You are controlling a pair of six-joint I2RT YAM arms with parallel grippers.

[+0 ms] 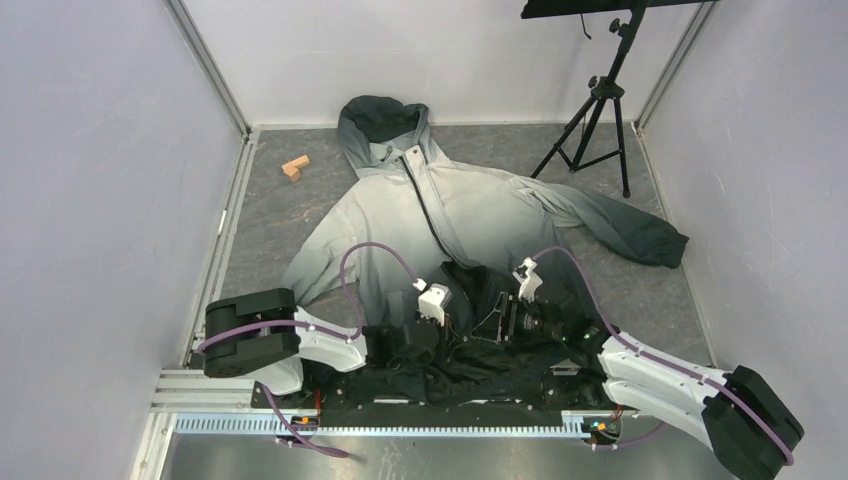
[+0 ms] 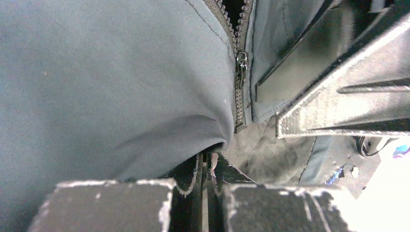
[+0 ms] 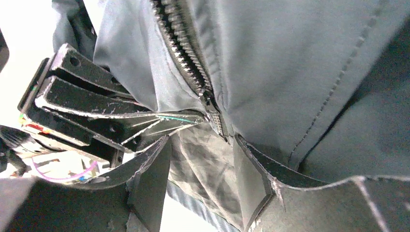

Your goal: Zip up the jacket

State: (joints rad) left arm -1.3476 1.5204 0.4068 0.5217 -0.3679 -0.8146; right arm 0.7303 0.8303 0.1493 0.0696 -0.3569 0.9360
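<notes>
The jacket [image 1: 480, 210] lies flat on the table, dark hood at the far end and charcoal hem at the arms. Its dark zipper [image 1: 432, 215] runs down the middle. My left gripper [image 1: 458, 325] is at the hem just left of the zipper. In the left wrist view it [image 2: 207, 157] is shut on the hem fabric, with the zipper slider [image 2: 241, 63] just above, low on the zipper. My right gripper [image 1: 492, 325] is at the hem right of the zipper. In the right wrist view it [image 3: 202, 140] is open, straddling the zipper's bottom end [image 3: 212, 113].
A small wooden block [image 1: 295, 168] lies at the far left of the table. A black tripod [image 1: 598, 110] stands at the far right. White walls close in the sides and back. A metal rail [image 1: 400, 425] runs along the near edge.
</notes>
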